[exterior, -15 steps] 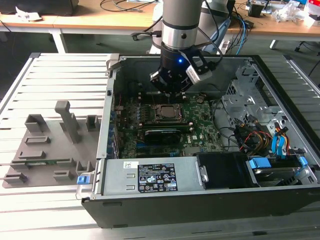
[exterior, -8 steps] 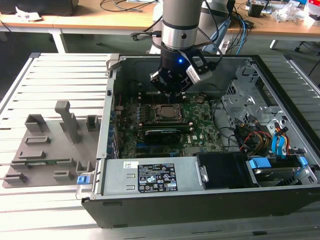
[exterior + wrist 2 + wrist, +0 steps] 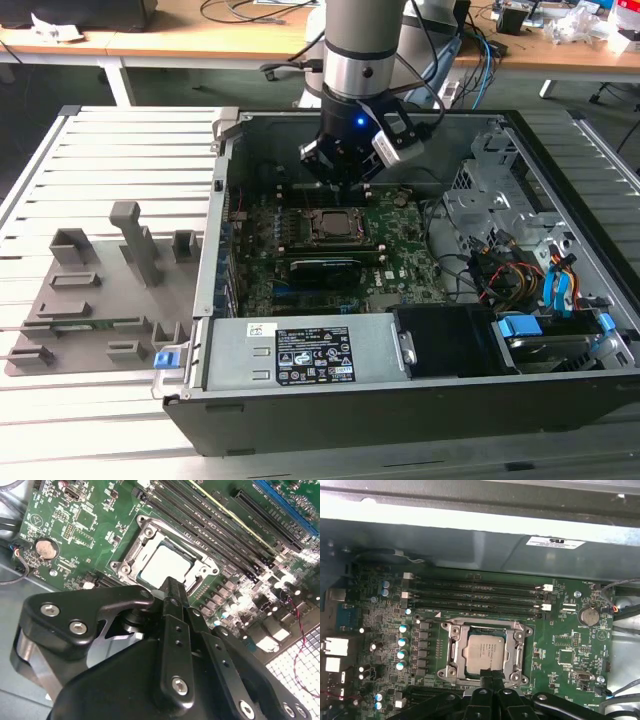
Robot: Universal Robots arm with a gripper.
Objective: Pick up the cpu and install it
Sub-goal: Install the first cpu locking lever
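My claw hangs above the motherboard socket, its fingers pressed together and pinching nothing. The cpu lies flat in that socket with its silver-grey top up (the metal frame stands around it), apart from my fingertips in both wrist views. Past the socket run the long memory slots, and a coin cell sits off to one side on the green motherboard. In the exterior view the open computer case rests on a slatted table, with a grey parts holder on the exterior view's left.
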